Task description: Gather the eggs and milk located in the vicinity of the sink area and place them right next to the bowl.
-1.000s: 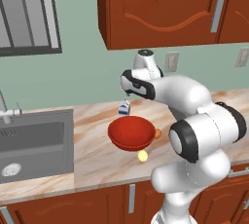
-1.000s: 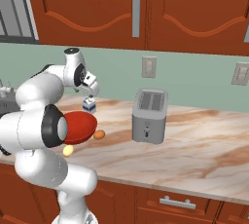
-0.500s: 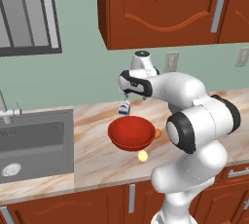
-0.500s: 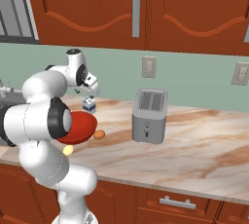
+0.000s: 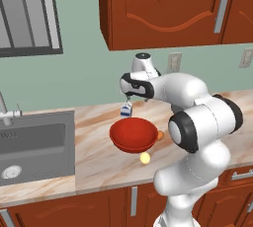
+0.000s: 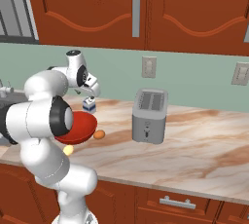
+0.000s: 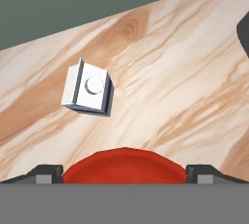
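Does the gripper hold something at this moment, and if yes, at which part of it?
Nothing is held. The gripper is open above the counter; the milk stands free below it, beside the bowl.

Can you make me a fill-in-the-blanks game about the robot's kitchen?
1. The milk carton stands on the counter just behind the ___ bowl.
2. The gripper above the carton is ___.
3. The grey ___ stands to the right of the bowl.
4. The orange-brown egg lies beside the ___.

Missing words: red; open; toaster; bowl
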Motion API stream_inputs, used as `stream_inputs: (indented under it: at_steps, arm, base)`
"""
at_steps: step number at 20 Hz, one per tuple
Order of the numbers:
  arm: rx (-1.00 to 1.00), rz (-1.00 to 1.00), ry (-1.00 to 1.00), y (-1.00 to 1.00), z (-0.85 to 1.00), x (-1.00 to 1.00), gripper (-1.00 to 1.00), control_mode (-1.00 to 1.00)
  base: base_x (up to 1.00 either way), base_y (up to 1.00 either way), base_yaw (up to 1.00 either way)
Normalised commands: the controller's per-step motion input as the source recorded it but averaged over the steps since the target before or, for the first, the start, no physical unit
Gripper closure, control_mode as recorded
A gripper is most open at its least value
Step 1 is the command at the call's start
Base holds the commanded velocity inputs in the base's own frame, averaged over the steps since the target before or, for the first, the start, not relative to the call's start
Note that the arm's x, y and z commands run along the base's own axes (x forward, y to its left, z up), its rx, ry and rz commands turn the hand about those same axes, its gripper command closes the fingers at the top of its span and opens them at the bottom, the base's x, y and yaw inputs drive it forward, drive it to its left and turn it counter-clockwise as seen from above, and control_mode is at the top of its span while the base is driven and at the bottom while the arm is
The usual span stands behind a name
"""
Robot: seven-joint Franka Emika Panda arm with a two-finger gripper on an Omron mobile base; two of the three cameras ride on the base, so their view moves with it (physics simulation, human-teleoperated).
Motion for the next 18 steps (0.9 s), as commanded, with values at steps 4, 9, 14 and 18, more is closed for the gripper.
stream_inputs:
  at_steps: [4, 9, 14, 18]
  arm:
    - [0.00, 0.00, 0.00, 0.01, -0.01, 0.04, -1.00, -1.00]
    - [0.00, 0.00, 0.00, 0.03, -0.01, 0.02, -1.00, -1.00]
    - [0.00, 0.00, 0.00, 0.07, -0.09, 0.01, -1.00, -1.00]
    - [0.00, 0.00, 0.00, 0.05, -0.09, 0.08, -1.00, -1.00]
  base:
    - [0.00, 0.00, 0.00]
    - [0.00, 0.00, 0.00]
    - [0.00, 0.00, 0.00]
    - [0.00, 0.00, 0.00]
